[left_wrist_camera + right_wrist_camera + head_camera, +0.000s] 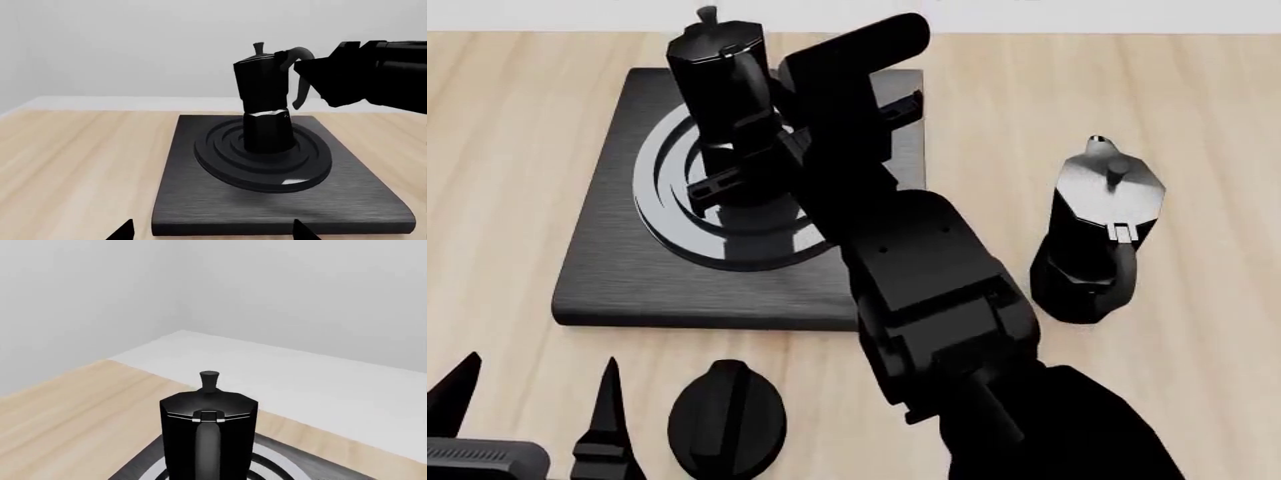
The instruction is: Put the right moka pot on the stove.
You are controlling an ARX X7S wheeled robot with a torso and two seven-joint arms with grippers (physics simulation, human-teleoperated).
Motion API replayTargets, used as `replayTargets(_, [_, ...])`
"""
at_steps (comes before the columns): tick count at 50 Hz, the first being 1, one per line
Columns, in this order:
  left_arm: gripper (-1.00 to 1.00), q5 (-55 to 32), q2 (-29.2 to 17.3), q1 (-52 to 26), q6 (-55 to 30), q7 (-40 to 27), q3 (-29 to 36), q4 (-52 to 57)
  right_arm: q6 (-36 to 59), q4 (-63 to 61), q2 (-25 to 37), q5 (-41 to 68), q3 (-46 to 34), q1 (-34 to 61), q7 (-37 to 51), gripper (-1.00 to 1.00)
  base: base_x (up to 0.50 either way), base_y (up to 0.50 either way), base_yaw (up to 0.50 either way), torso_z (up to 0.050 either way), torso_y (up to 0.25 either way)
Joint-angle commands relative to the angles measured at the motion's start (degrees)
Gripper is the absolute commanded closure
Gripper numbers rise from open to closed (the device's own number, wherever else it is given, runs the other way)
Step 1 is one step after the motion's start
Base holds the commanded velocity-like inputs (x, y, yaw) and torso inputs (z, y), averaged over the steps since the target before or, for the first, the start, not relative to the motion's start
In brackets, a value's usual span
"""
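Setting the moka pot (723, 75) squarely on the burner rings (714, 215) is the step in hand, and from these views it looks nearly done: the pot stands upright at the centre of the rings on the stove (607, 270), left of centre on the wooden table (1228, 150), its base seeming to meet the ring surface in the left wrist view. To finish well, I judge the right gripper (313, 75) should let go only once the base is flat, then draw back along the handle's line and not sideways, so the loop handle (298, 75) is not hooked and the pot tipped (a tall narrow body like this would topple easily). The right gripper sits at the handle and appears closed on it, though the fingertips themselves are lost against the black pot, so how tight the grasp is I cannot say. The left gripper (534, 410) waits at the near left edge, its fingers apart and holding nothing, just beside the black oval knob (727, 415). A second moka pot (1101, 235) stands on the table to the right of the stove, well apart from it.
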Motion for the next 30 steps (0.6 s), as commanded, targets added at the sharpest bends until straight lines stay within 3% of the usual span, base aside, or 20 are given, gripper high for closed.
replayTargets(1, [-1.00, -0.2, -0.1, -0.1, 0.1, 0.1, 0.1, -0.3, 0.3, 1.3, 0.0, 1.5, -3.0, -0.8, 0.4, 1.00, 0.00, 0.00, 0.00, 0.000, 0.000])
replayTargets(3, [-1.00, -0.3, -0.1, 0.0, 0.1, 0.1, 0.1, -0.3, 1.6, 1.1, 0.0, 1.2, -3.3, -0.8, -0.3, 1.00, 0.00, 0.00, 0.00, 0.000, 0.000])
replayTargets(4, [-1.00, -0.2, 0.0, 0.1, 0.4, 0.1, 0.1, -0.5, 0.8, 1.2, 0.0, 0.5, -3.3, -1.0, 1.0, -1.00, 0.00, 0.00, 0.00, 0.000, 0.000])
replayTargets(17, [-1.00, -0.4, 0.0, -0.2, -0.1, -0.4, 0.0, -0.4, 1.1, -0.1, 0.7, -0.3, -2.9, -1.0, -0.6, -1.00, 0.00, 0.00, 0.00, 0.000, 0.000])
replayTargets(22, [-1.00, 0.0, 0.1, -0.2, 0.4, -0.6, 0.1, -0.7, 1.9, -25.0, 13.5, -2.4, -4.8, 0.2, 12.3, -1.00, 0.00, 0.00, 0.00, 0.000, 0.000])
replayTargets(30, [-1.00, 0.5, 0.1, -0.2, 0.7, -0.8, 0.3, -0.9, 1.4, -43.4, 24.5, -3.9, -5.1, 1.0, 21.3, -1.00, 0.00, 0.00, 0.00, 0.000, 0.000])
